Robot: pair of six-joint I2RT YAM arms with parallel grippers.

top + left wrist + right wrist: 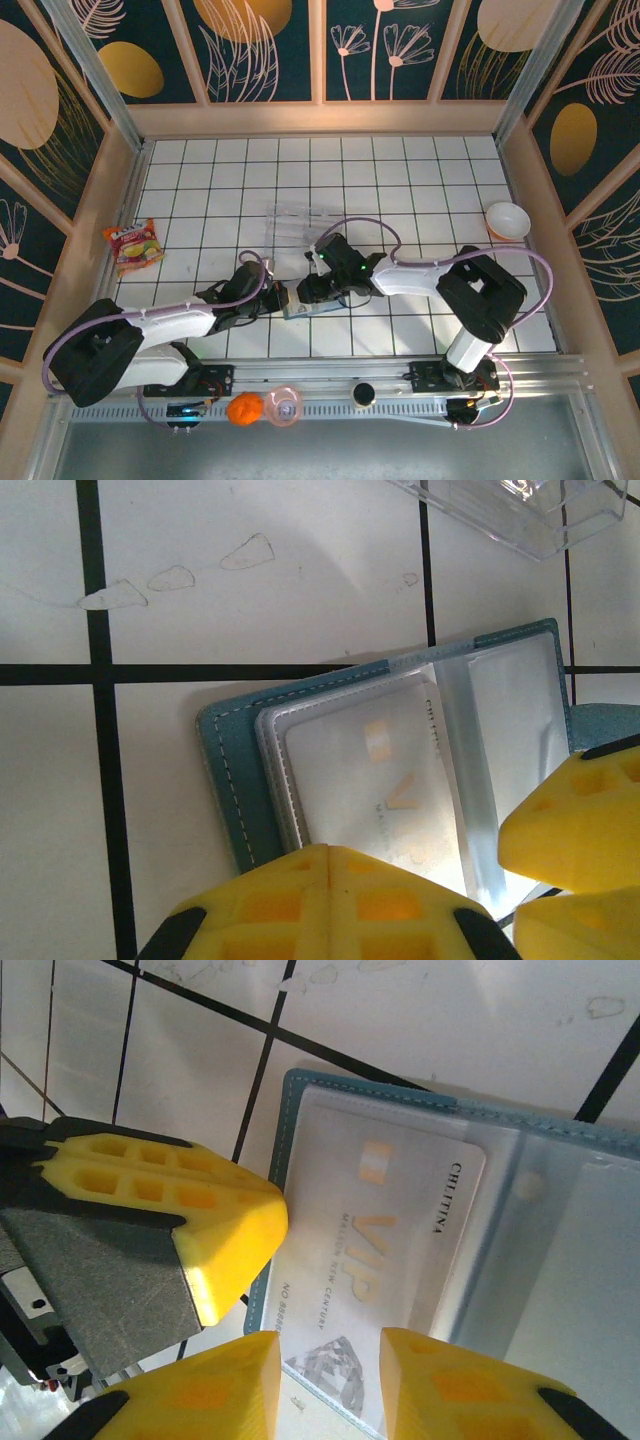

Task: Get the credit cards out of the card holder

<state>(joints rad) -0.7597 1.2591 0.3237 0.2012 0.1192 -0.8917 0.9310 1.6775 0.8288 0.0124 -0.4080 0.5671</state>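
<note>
Your left pincer (325, 865) is resting with its yellow fingers pressed together, no gap between them. Its tips are sitting over the near edge of the open card holder (232, 780), and you cannot tell whether anything is caught between them. Just beyond those tips a pale credit card (370, 780) is lying flat under a clear sleeve. The holder's teal cover is showing as a stitched border to the left of it. To the right of the tips, the right pincer (512, 878) is reaching in over the holder's other leaf.

From the right wrist, you are seeing the right pincer standing partly spread. The near end of the credit card, lettered VIP, is showing in the gap between its fingers (450, 1385). You cannot tell whether the pads are touching it. The left pincer is sitting just to the left of that gap, at the holder's teal edge.

From above, both pincers are meeting nearly tip to tip over the card holder, which is lying on the white tiled table (200, 180). Past the pincers, away from the arm bases, a clear plastic tray (310, 220) is lying near them. Well apart to the left of the left pincer a snack packet (133, 246) is lying. Well apart to the right of the right pincer a white bowl (508, 220) is sitting.
</note>
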